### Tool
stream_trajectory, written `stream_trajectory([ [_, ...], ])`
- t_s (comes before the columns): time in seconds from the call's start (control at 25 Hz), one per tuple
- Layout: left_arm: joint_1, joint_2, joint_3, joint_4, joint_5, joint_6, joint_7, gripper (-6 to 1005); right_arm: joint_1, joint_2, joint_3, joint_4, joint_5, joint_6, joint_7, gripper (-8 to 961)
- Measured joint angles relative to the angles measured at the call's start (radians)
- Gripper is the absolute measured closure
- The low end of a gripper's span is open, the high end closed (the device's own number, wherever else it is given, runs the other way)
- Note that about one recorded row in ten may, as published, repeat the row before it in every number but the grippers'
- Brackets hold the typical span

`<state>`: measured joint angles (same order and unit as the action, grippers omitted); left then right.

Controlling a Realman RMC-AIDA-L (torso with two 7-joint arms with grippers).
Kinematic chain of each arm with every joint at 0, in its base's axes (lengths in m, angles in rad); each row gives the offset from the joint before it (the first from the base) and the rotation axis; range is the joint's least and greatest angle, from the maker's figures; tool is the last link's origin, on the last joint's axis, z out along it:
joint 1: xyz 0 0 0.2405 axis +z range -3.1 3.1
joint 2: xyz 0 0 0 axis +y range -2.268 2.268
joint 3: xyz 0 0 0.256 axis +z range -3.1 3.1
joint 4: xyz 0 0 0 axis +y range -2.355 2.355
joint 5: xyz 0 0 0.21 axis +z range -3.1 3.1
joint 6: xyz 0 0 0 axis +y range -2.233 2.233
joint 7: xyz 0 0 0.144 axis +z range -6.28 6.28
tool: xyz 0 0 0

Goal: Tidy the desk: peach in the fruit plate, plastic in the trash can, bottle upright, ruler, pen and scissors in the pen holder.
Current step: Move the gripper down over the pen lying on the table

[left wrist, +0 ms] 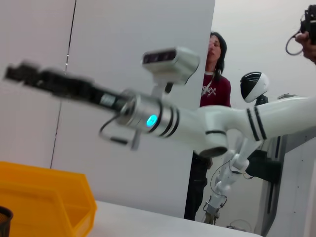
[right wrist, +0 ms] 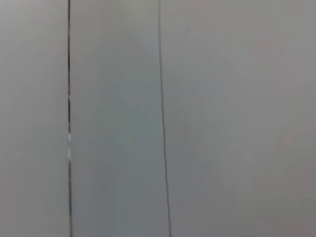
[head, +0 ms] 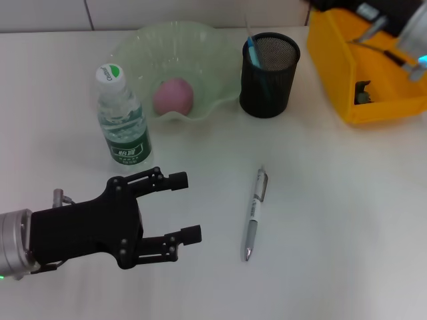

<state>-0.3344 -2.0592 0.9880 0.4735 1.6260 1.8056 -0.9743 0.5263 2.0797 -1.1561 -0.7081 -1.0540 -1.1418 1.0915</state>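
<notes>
A silver pen (head: 254,214) lies on the white desk, to the right of my left gripper (head: 189,206), which hovers open and empty at the near left. The water bottle (head: 123,120) stands upright just behind that gripper. A pink peach (head: 174,95) rests in the green fruit plate (head: 220,47). The black mesh pen holder (head: 269,73) holds a thin blue-tipped item (head: 251,45). My right arm (head: 415,37) is above the yellow trash can (head: 333,67); its gripper (left wrist: 19,74) shows only as a blur. Scissors, ruler and plastic are not identifiable.
A small dark item (head: 362,93) lies inside the yellow bin; I cannot tell what it is. The left wrist view shows the bin (left wrist: 44,197), a person (left wrist: 215,74) and another robot (left wrist: 254,86) behind the desk. The right wrist view shows only a wall.
</notes>
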Motion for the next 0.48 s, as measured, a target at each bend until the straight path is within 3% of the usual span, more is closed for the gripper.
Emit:
stream_trajectory([
  [0.08, 0.000, 0.000, -0.001, 0.003, 0.000, 0.002, -0.002, 188, -0.064, -0.001, 0.001, -0.141, -0.055, -0.003, 0.173, 124],
  [0.28, 0.000, 0.000, -0.002, 0.004, 0.000, 0.004, -0.004, 188, -0.172, 0.000, 0.039, -0.510, -0.357, -0.022, 0.698, 127],
  [0.48, -0.004, 0.000, -0.002, 0.004, 0.000, 0.012, -0.009, 188, -0.177, 0.001, 0.140, -0.634, -0.557, -0.204, 0.915, 127],
])
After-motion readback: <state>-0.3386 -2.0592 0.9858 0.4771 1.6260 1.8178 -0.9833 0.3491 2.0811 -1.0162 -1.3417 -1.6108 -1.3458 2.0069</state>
